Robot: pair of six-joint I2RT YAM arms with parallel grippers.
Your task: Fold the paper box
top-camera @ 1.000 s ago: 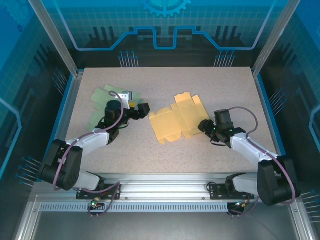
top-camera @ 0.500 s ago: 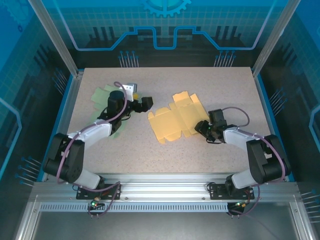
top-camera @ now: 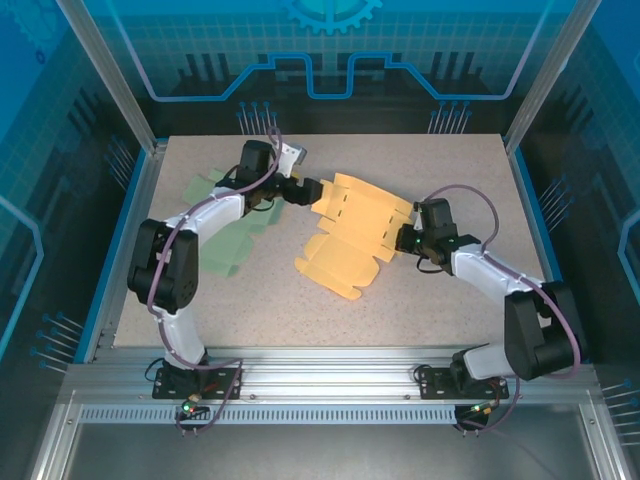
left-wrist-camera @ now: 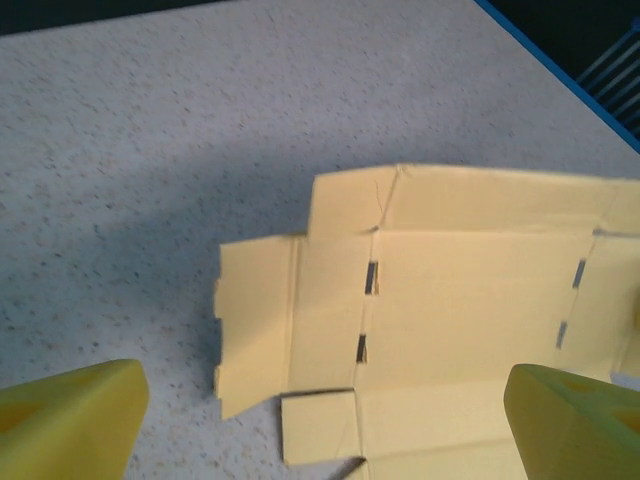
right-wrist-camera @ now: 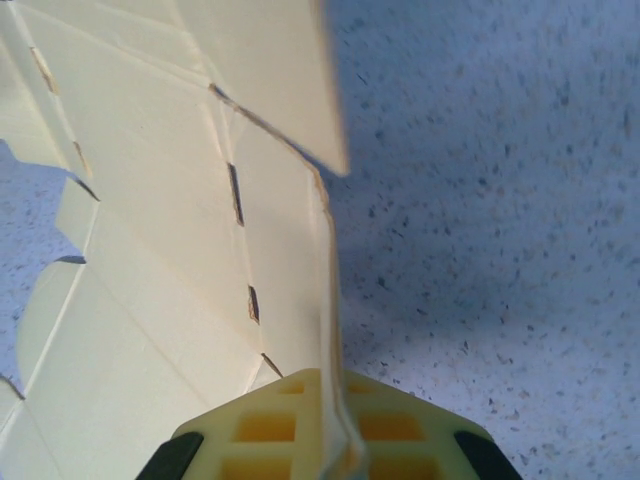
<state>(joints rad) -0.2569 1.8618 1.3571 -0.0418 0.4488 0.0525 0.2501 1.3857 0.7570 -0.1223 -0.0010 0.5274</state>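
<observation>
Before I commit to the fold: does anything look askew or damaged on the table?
The yellow box blank sits askew: the right gripper pinches its right edge, holding that side up off the table. Nothing else stands out.

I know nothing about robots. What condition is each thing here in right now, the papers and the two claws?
yellow paper box: unfolded sheet, its right edge raised.
green paper: unfolded, lying flat.
left gripper: open, at the far left corner of the yellow paper box, gripping nothing.
right gripper: shut on the right edge of the yellow paper box.
</observation>
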